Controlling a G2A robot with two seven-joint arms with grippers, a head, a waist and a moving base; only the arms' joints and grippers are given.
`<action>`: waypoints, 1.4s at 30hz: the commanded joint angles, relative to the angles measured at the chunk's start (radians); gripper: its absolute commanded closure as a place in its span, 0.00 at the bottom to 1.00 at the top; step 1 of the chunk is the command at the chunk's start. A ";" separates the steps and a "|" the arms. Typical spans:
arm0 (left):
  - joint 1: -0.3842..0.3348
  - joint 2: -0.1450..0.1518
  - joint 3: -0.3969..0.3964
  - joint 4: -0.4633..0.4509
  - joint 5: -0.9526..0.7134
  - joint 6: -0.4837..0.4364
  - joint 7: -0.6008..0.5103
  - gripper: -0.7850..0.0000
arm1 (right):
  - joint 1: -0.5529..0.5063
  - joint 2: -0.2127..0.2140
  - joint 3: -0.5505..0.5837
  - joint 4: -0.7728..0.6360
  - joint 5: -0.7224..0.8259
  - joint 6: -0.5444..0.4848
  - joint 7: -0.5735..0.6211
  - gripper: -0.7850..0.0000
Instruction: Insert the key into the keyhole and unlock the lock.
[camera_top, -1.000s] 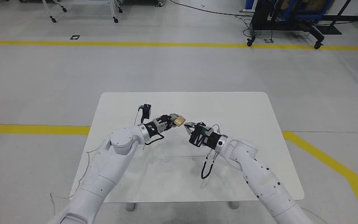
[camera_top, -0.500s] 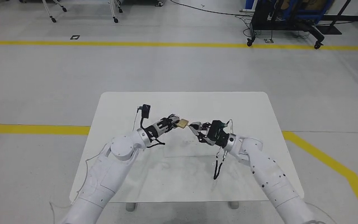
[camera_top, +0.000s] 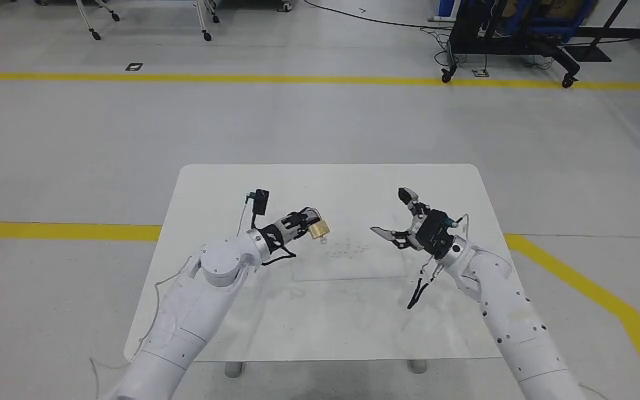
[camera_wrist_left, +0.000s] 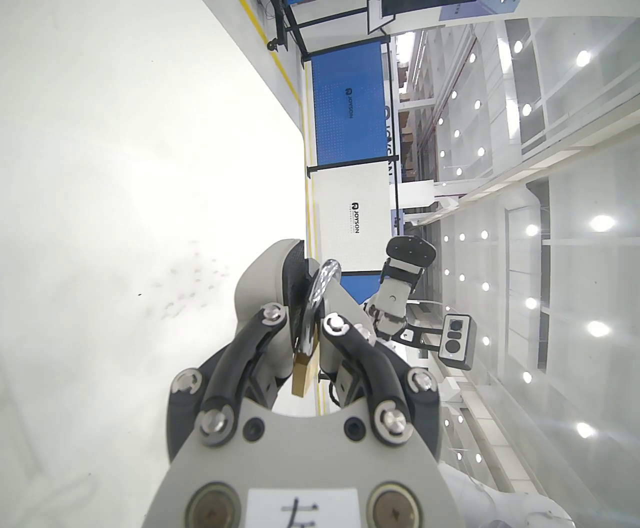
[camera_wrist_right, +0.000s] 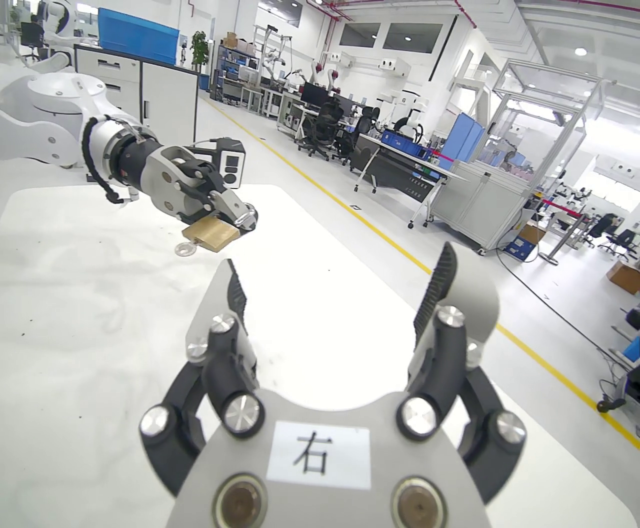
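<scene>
From above, the left gripper (camera_top: 306, 222) is clenched on the lock (camera_top: 319, 229) and holds it above the surface (camera_top: 340, 300), a little left of the middle. The right gripper (camera_top: 390, 212) hangs well apart from it toward the right side, its fingers spread with nothing between them.

In the left wrist view, the lock's silver shackle is pinched between the two fingers. The brass body lies back toward the palm. The right gripper shows farther off beyond the fingertips, one dark pad facing this way.

In the right wrist view, the right gripper's ribbed fingers stand wide apart and empty over the surface. Across from them the left gripper grips the lock by its shackle, with the brass body jutting out below the fingertips. The key (camera_wrist_right: 186, 248) sticks out of the body's far end, its round head free and touched by neither gripper. I cannot tell whether the shackle has sprung open.
</scene>
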 joint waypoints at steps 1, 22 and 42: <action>0.000 0.000 0.000 0.000 0.000 0.000 0.000 1.00 | 0.000 0.000 0.000 0.000 0.000 0.000 0.000 0.00; -0.261 -0.149 0.404 0.290 0.356 0.251 0.155 1.00 | 0.000 0.000 0.000 0.000 0.000 0.000 0.000 0.00; -0.001 -0.071 0.199 -0.043 0.509 0.182 0.371 0.00 | 0.000 0.000 0.000 0.000 0.000 0.000 0.000 0.00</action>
